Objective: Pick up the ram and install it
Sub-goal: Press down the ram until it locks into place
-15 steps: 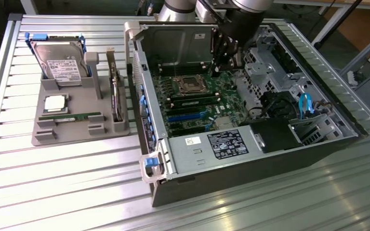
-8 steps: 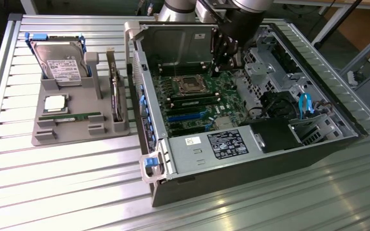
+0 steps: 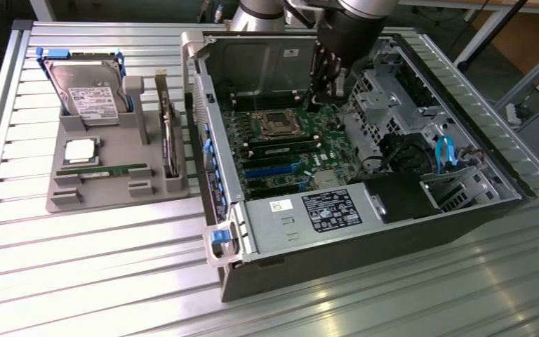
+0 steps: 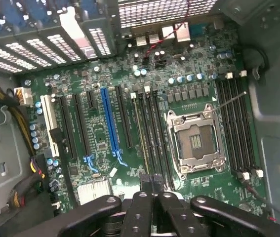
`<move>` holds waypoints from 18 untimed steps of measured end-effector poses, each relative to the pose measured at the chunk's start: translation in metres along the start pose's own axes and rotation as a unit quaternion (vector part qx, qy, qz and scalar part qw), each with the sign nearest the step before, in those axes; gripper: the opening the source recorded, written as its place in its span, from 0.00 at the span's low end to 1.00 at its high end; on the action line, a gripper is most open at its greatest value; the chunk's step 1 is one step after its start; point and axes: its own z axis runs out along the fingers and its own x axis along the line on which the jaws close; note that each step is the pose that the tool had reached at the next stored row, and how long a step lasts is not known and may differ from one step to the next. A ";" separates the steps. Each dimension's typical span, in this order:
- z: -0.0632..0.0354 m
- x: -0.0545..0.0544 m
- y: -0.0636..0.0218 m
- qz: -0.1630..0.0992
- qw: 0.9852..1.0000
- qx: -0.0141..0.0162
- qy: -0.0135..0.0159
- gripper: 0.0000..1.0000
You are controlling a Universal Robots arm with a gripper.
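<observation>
A thin green ram stick lies flat in the grey tray at the exterior view's left, far from the arm. My gripper hangs inside the open computer case, over the motherboard beside the empty processor socket. The gripper is shut, its black fingers pressed together, and I see nothing held between them. A second green stick stands seated in one of the memory slots next to the socket.
The tray also holds a silver hard drive, a square processor chip and an upright card. The case's walls, drive cage and power supply hem in the gripper. Ribbed table surface lies in front.
</observation>
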 end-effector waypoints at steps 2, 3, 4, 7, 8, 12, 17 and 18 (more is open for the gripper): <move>0.0000 0.000 0.0000 0.028 1.000 0.001 -0.001 0.09; 0.0000 0.000 0.0000 0.040 0.999 0.001 -0.002 0.09; 0.0000 0.000 0.0000 0.048 0.999 0.001 -0.002 0.09; 0.0000 0.000 0.0000 0.066 0.998 0.002 -0.003 0.09; 0.0000 0.000 0.0000 0.077 0.997 0.002 -0.003 0.09; 0.0000 0.000 0.0000 0.127 0.992 0.003 -0.005 0.09; 0.0000 0.000 0.0000 0.193 0.981 0.005 -0.007 0.09; 0.0000 0.000 0.0000 0.207 0.978 0.005 -0.008 0.09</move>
